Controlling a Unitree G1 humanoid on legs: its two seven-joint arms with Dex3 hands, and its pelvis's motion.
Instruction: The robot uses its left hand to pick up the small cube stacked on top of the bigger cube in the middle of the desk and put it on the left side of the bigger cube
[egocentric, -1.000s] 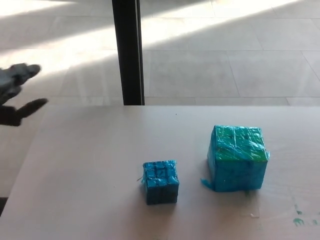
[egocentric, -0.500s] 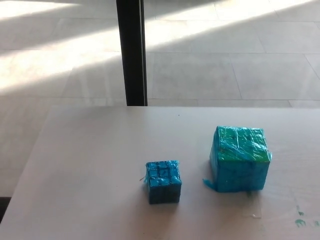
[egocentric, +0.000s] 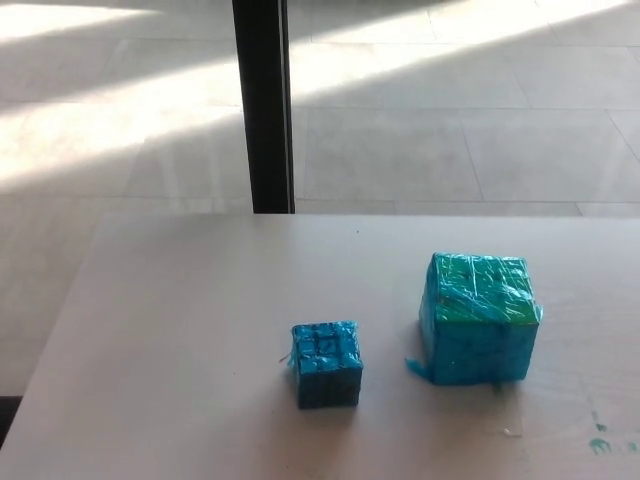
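Sitting on the pale desk (egocentric: 180, 330), apart from and to the left of the bigger cube (egocentric: 478, 318): the small cube (egocentric: 326, 363), blue and tape-wrapped, with bare desk lying between the two and nothing resting on top of either; showing neither hand, so no telling how the fingers are set. Standing beyond the far desk edge: a dark post (egocentric: 264, 105) rising from sunlit floor tiles (egocentric: 450, 120); marking the desk near the right corner: small green smudges (egocentric: 600, 440).

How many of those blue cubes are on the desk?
2. The small cube sits on the desk near the middle front; the bigger cube stands apart to its right. None looks hidden.
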